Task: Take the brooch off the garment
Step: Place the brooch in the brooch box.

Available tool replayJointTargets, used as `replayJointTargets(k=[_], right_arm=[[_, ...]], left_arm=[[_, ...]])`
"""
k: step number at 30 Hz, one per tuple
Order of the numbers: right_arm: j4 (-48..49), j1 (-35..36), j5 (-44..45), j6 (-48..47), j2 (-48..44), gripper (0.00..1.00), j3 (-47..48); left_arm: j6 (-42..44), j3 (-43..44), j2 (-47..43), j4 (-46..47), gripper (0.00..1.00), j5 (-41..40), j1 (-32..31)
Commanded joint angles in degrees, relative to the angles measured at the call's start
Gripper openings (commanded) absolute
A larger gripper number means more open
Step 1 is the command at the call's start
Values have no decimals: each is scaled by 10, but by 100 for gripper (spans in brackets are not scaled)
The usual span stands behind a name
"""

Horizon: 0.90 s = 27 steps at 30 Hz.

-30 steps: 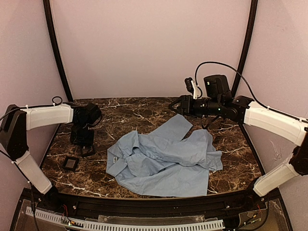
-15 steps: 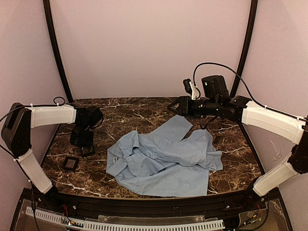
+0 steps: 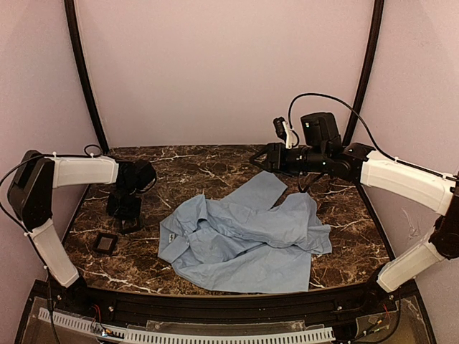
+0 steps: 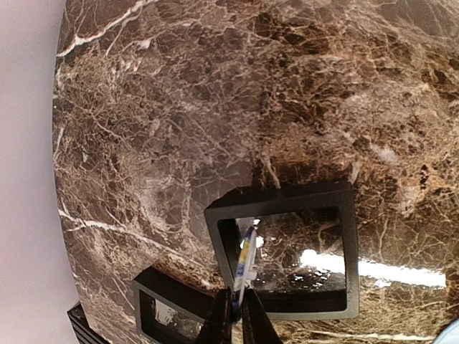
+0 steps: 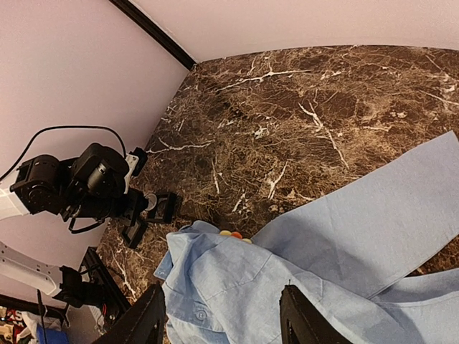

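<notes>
The garment [image 3: 244, 240], a light blue shirt, lies crumpled mid-table. In the right wrist view the brooch [image 5: 231, 234] shows only as orange and yellow petals peeking over a fold of the garment [image 5: 358, 236] near the collar. My right gripper [image 5: 224, 315] hangs open well above the shirt, at the back of the table [image 3: 257, 159]. My left gripper [image 4: 235, 301] is far left of the shirt [image 3: 129, 222]. Its jaws pinch a thin blue and yellow piece [image 4: 245, 254], seen edge-on, over a black square tray [image 4: 280, 199].
A second black square tray [image 4: 165, 283] sits beside the first, nearer the front-left edge [image 3: 106, 244]. The brown marble table [image 3: 215, 168] ends at pink walls behind and at both sides. A black rail runs along the front edge.
The right arm has shifted slightly left. The left arm's elbow has drifted right while its gripper stays over the tray with the thin piece.
</notes>
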Motion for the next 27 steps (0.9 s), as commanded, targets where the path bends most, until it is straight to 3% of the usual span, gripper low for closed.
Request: replayJointTargets(k=[1,14,21,27], right_arm=[[14,3,7,7,-14,54,-10],[25,3,3,10,-1,54,-9],[27,3,4,9,-3,54,-15],[32,3,0,7,-2,54,-15]], left_arm=[[3,16,1,-7,10,0,2],[1,21,-14,-11,23,29,2],[-1,3,-49,1,49,68,2],[-14,-11,-69,5,53,75,2]])
